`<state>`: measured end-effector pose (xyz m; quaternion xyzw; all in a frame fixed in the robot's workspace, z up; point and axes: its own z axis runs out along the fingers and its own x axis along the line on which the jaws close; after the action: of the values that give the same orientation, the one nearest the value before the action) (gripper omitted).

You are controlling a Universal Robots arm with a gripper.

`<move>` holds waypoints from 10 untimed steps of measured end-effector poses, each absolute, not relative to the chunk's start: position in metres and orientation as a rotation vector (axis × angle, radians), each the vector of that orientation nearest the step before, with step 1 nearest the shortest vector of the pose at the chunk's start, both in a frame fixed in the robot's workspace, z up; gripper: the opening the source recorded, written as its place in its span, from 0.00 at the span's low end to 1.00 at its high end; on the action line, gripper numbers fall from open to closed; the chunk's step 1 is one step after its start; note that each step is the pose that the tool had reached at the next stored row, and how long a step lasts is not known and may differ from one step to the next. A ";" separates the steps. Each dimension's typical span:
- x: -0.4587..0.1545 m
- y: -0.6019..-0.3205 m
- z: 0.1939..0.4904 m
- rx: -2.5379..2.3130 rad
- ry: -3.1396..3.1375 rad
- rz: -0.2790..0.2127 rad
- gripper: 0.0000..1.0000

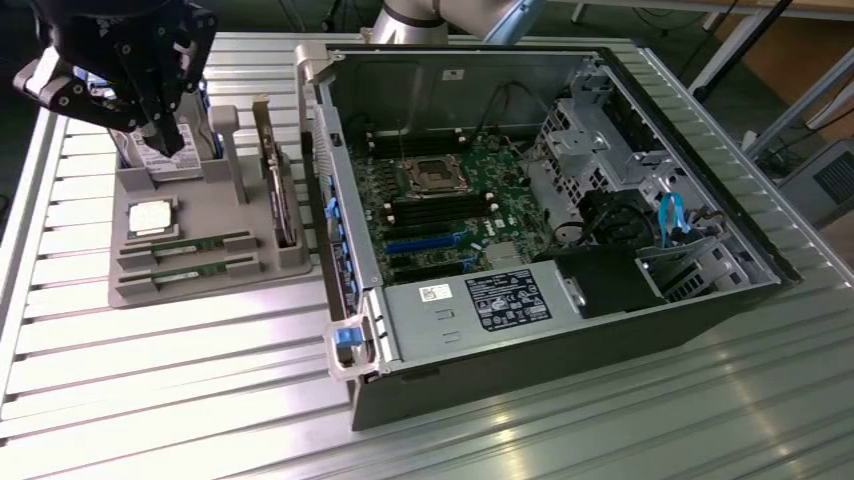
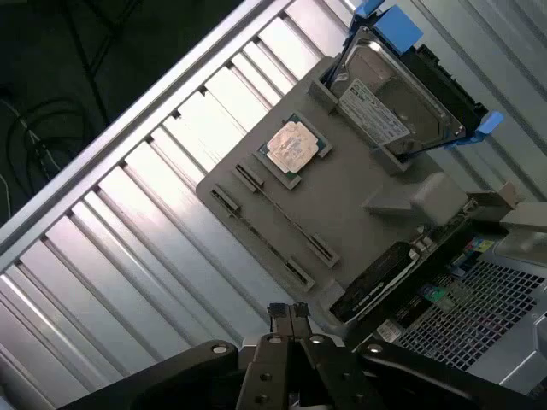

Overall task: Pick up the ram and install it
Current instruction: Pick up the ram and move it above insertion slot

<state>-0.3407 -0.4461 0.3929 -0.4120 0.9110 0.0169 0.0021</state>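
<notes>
Two RAM sticks (image 1: 187,245) at tray (image 1: 214,215) edge opposite hard drive (image 1: 191,160); my gripper (image 1: 171,146) closed, empty, up by the drive. I'd square along one stick.

At upper left, the gripper (image 1: 170,146) hangs fingertips together above the grey tray (image 1: 200,292). Two ram sticks (image 1: 187,245) lie in the tray's lower slots. The open computer case (image 1: 441,75) occupies centre-right.

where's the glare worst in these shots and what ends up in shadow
Exterior view: strong glare washes out the table slats beside the tray; the computer case interior sits darker. Wrist view: bright streaks along the slats, near black past the table edge, the gripper in shadow.
</notes>
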 end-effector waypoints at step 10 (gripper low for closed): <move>-0.341 -0.446 0.393 -1.602 2.703 0.049 0.10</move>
<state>-0.3407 -0.4461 0.3928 -0.5098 0.8601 0.0157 -0.0003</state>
